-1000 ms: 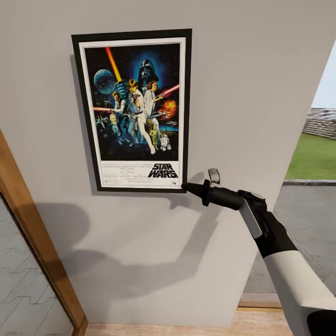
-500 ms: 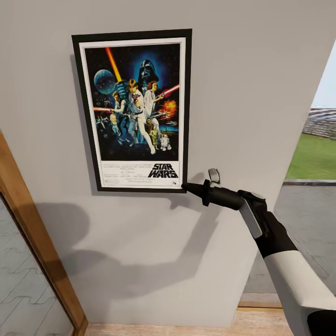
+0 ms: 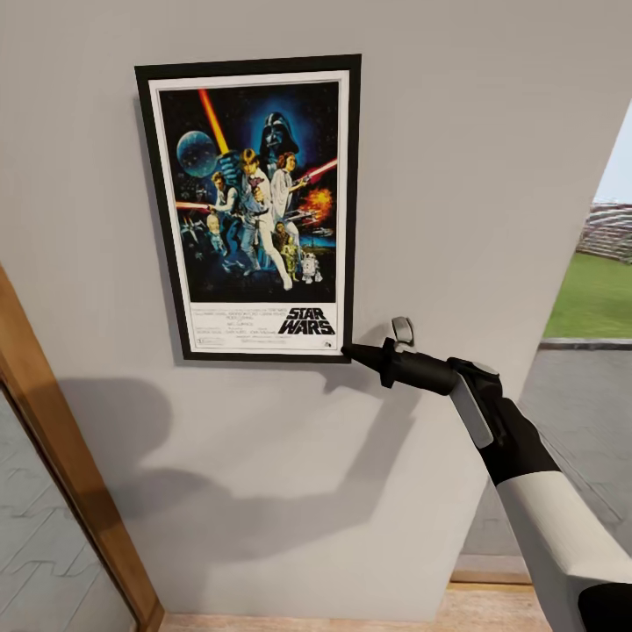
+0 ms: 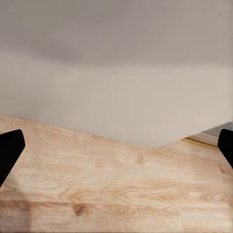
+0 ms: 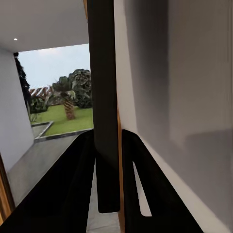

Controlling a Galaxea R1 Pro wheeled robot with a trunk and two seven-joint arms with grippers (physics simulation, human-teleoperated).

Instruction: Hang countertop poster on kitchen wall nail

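**Poster just off the grey wall, right gripper at its lower corner**

A plain grey wall [image 3: 491, 175] is the backdrop. Far left of the poster, a wooden door frame [image 3: 61, 456] slants down to the floor. The poster [image 3: 250, 206] is held upright just off the wall. At its lower right corner, the right gripper [image 3: 351, 353] is clamped on the frame's edge, seen edge-on between its fingers [image 5: 77, 189] in the right wrist view. Right of the poster, an opening shows grass [image 3: 592, 298]. The left gripper [image 4: 116, 145] is spread wide over the pale wood floor [image 4: 116, 194].
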